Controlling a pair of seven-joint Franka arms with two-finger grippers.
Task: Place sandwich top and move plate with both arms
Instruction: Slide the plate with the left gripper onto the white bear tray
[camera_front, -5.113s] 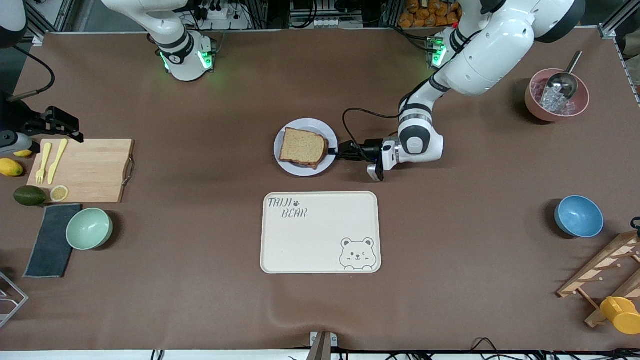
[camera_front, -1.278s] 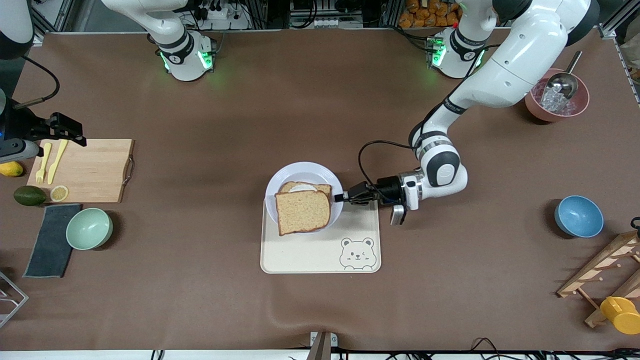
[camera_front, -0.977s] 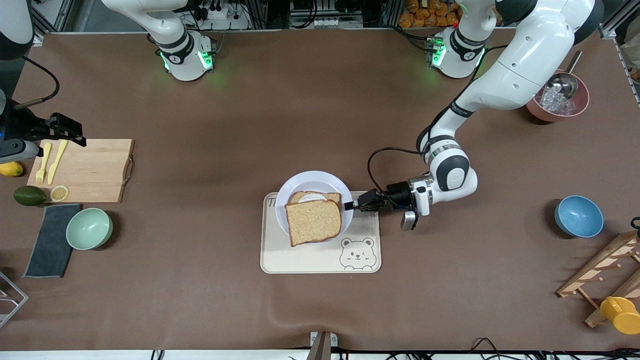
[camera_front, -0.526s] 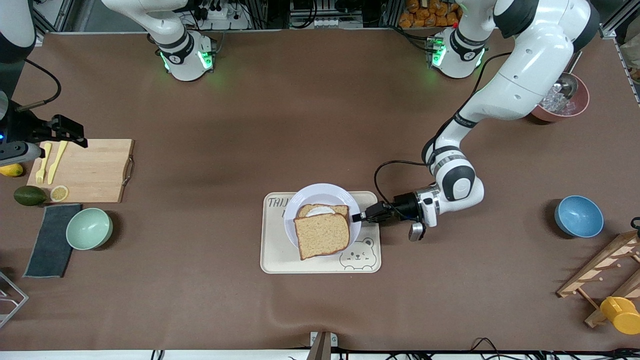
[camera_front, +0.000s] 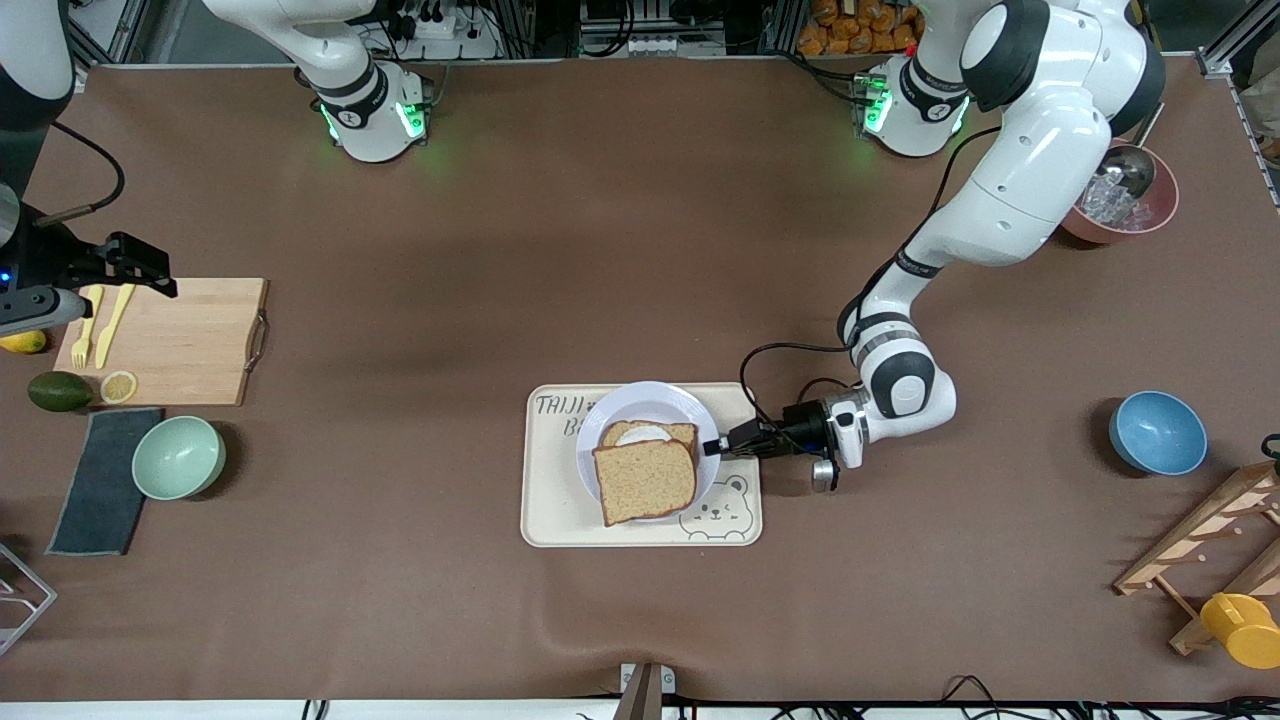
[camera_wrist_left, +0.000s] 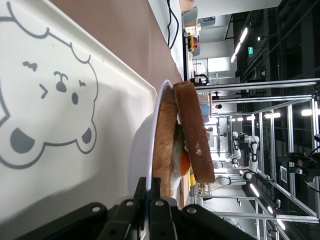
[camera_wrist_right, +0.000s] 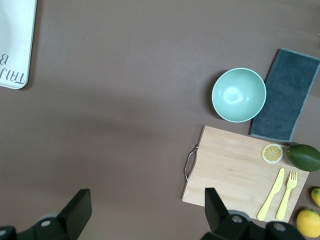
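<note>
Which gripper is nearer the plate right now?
Left. The left gripper is shut on the plate rim over the tray; the right gripper waits open above the cutting board.

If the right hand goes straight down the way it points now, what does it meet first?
Probably the bare brown table. The right hand, open, points down at it, just off the handle end of the wooden cutting board. Its height above the table is unclear.

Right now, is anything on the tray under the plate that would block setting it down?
Nothing visible does. The left gripper, shut on the plate rim, holds it over the tray, whose visible surface is bare.
</note>
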